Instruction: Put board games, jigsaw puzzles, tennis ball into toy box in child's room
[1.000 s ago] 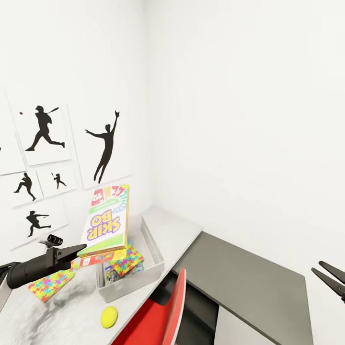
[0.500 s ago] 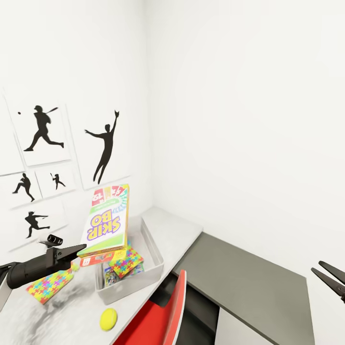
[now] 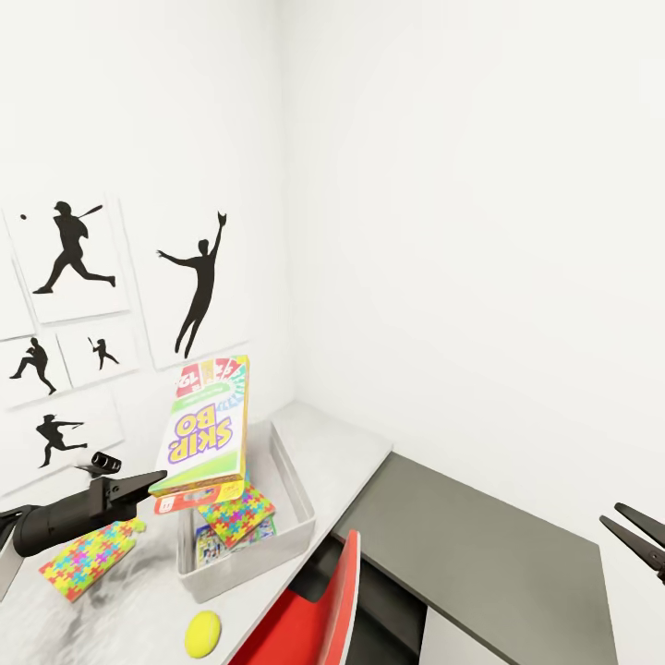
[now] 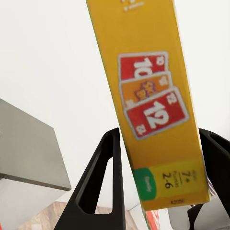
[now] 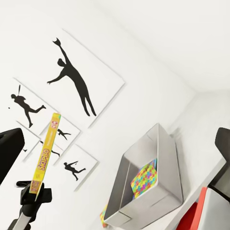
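My left gripper (image 3: 155,484) is shut on the bottom edge of the yellow-green-red SKIP-BO board game (image 3: 203,427), holding it upright just above the left end of the grey toy box (image 3: 259,557). In the left wrist view the game's yellow side (image 4: 148,105) runs between both fingers (image 4: 103,177). Inside the toy box lies one jigsaw puzzle (image 3: 235,511) on top of a blue board game (image 3: 211,547). A second jigsaw puzzle (image 3: 85,560) lies flat on the table (image 3: 337,453) under my left arm. The tennis ball (image 3: 203,632) rests near the table's front edge. My right gripper (image 3: 640,534) is open and holds nothing.
A red chair (image 3: 319,605) stands against the table's front, below the toy box. A lower dark grey side cabinet (image 3: 480,545) adjoins the table on the right. Baseball silhouette posters (image 3: 189,291) hang on the wall behind. The right wrist view shows the toy box (image 5: 167,158) and SKIP-BO game (image 5: 46,153) from the side.
The whole picture has shifted: posters, toy box and ball sit further left, so the camera moved. The held SKIP-BO game and both grippers keep their places in view.
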Controlling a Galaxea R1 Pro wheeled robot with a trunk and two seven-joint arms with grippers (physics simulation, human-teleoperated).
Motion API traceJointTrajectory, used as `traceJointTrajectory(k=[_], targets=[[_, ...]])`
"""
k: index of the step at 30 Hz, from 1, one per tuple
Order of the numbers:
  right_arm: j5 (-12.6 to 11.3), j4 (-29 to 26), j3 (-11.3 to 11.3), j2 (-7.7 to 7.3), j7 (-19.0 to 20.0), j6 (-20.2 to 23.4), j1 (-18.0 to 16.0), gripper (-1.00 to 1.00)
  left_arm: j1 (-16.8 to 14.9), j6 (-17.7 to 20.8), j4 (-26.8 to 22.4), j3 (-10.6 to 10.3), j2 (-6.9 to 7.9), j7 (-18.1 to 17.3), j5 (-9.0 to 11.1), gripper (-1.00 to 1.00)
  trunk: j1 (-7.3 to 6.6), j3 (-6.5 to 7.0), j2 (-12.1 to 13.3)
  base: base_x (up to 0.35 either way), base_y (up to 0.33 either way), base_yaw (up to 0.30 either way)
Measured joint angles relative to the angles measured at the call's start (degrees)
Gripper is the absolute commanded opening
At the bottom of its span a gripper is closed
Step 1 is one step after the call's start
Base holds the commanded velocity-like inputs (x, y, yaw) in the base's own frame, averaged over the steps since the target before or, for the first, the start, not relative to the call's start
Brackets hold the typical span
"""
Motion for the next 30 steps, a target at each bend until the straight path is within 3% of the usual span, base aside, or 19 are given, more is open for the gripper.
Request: traceJointTrajectory(k=[18, 23, 30], targets=[[0.04, 0.0, 0.09, 0.0, 0.02, 0.0, -0.01, 1.0, -0.06, 0.0, 0.67, -0.01, 0.14, 0.9, -0.61, -1.0, 0.0, 0.0, 0.0, 0.0, 0.0, 0.0], [0.01, 0.0, 0.13, 0.0, 0.02, 0.0, 0.02, 1.0, -0.59, 0.0, 3.71, -0.02, 0.19, 4.67, -2.06, -1.0, 0.0, 0.0, 0.0, 0.0, 0.0, 0.0], [0.07, -0.03, 0.17, 0.0, 0.02, 0.0, 0.01, 1.0, -8.52, -0.03, 11.08, -0.34, 0.08, 16.98, -3.02, -1.0, 0.0, 0.0, 0.01, 0.0, 0.0, 0.0]])
